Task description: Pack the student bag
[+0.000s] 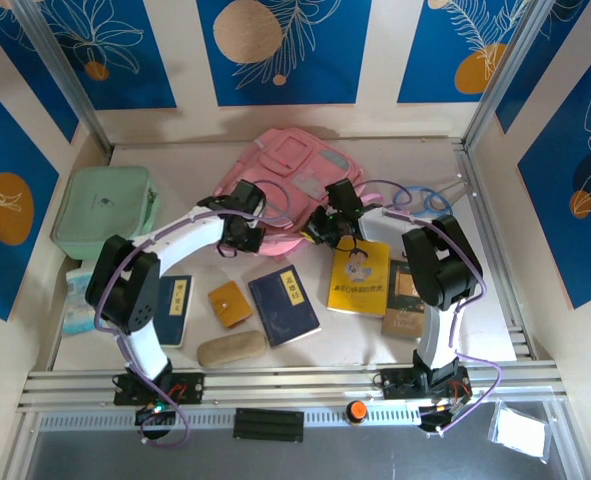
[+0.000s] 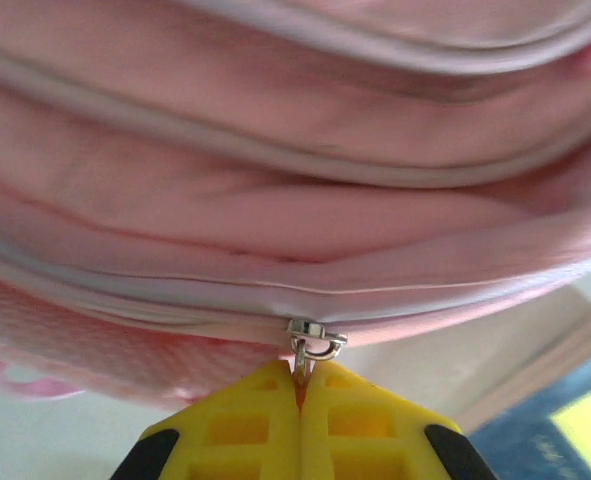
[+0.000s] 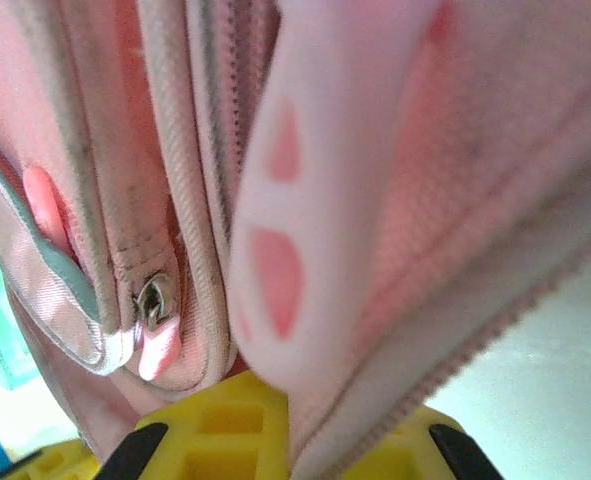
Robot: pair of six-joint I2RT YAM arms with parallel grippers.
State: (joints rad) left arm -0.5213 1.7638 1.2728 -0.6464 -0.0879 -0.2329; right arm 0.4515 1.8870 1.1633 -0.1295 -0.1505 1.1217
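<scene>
My student bag (image 1: 295,165) lies on the pale table (image 1: 495,310), near the back wall. My left gripper (image 2: 300,378) is clenched on the metal zip pull (image 2: 313,345) at the bag's near edge. My right gripper (image 1: 320,228), beside it, is clamped on a pale pink flap (image 3: 295,250) of the bag. Left of the bag sits a mint green zip case (image 1: 105,212), and nearer than the bag lies a yellow book (image 1: 360,280). Blue panels (image 1: 285,45) with white leaves and orange discs line the walls behind the bag.
</scene>
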